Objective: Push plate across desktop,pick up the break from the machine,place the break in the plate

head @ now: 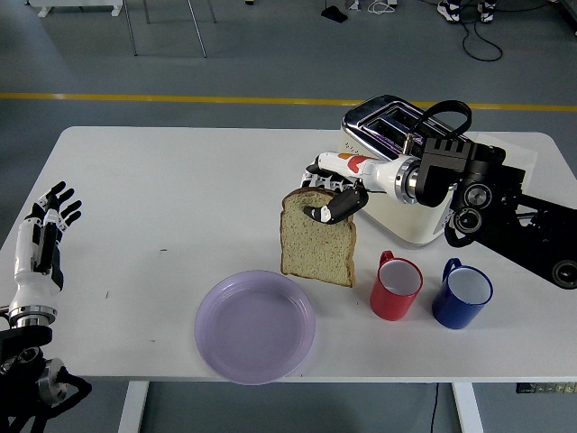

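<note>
A slice of brown bread (315,239) hangs upright just above and to the right of the lilac plate (255,326), its lower edge near the plate's far right rim. My right hand (336,200) is shut on the slice's top edge, its arm reaching in from the right past the cream toaster (397,185). The toaster's slots (385,115) show no bread. My left hand (47,225) rests at the table's left edge with its fingers spread and nothing in it.
A red mug (398,286) and a blue mug (462,293) stand side by side right of the plate, close under my right forearm. A metal fork-like rack (541,248) lies behind the arm at the right.
</note>
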Tool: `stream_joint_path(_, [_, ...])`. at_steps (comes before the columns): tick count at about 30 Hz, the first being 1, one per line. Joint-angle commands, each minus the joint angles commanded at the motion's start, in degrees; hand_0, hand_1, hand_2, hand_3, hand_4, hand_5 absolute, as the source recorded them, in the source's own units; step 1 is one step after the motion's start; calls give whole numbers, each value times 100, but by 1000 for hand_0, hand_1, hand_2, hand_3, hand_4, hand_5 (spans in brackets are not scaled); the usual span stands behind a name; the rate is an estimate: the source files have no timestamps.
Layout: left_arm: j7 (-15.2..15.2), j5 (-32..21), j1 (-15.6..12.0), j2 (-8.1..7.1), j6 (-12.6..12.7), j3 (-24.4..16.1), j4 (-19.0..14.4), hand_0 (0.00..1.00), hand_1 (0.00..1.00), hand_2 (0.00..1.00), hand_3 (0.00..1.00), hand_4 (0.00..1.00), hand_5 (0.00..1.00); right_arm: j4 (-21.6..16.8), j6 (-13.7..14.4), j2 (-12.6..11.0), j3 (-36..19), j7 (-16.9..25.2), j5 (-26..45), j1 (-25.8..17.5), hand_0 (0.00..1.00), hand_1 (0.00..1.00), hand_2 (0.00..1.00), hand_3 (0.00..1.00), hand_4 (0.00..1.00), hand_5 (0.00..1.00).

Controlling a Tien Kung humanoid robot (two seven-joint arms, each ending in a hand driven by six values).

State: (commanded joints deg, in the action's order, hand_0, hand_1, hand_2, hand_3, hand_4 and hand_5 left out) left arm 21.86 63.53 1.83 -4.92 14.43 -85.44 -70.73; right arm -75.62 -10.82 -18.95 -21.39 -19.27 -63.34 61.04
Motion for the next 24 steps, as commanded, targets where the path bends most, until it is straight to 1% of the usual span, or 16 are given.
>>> stream_joint_path(3, [-1,-1,-4,12,6,-6,7,771,787,853,829,478,854,-28,10,92,186,-51,527,28,23,108,244,332,303,116])
stream_joint_path(4, [-1,-1,-4,13,7,-6,8,771,784,852,826,480,850,-31,13,102,197,-57,606,31,27,107,242,330,296,119])
stream_joint_path(7, [1,-1,-15,16,8,20,16,771,784,852,826,480,850,54,129,329,233,-84,1074,11,27,107,242,330,296,119])
stream_joint_path(8, [2,-1,-16,16,8,23,16,771,784,852,826,480,850,69,146,364,236,-86,1168,7,27,107,242,330,296,119])
stream_joint_path(9, [3,-1,-6,23,9,19,18,771,784,852,826,480,850,175,225,489,226,-47,1242,-35,27,107,242,330,296,119])
stream_joint_path(11, [3,-1,-1,29,10,13,18,768,783,849,824,484,852,288,318,632,217,12,1285,-77,27,107,240,329,293,122])
stream_joint_path(13, [1,2,6,34,10,12,20,768,783,849,824,484,852,511,562,838,223,141,1286,-129,27,107,240,329,293,122])
stream_joint_path(15, [5,4,16,34,14,11,18,768,783,849,824,484,852,686,766,950,266,237,1397,-146,27,107,240,329,293,122])
stream_joint_path(16, [7,2,18,33,17,5,18,764,777,846,820,489,849,748,847,989,290,269,1488,-150,64,118,247,331,329,97])
stream_joint_path(18, [8,0,10,32,23,-24,23,764,777,846,820,489,849,936,1115,1090,350,326,1636,-158,64,118,247,331,329,97])
stream_joint_path(19, [8,0,8,32,24,-29,23,764,777,846,820,489,849,958,1155,1102,358,333,1656,-159,64,118,247,331,329,97])
stream_joint_path(21, [15,1,-1,28,29,-39,21,764,777,846,820,489,849,1097,1324,1184,409,380,1763,-208,64,118,247,331,329,97])
stream_joint_path(24, [50,-13,-3,27,53,-39,14,763,776,844,819,491,852,1190,1400,1230,504,389,1856,-264,65,118,249,331,337,89])
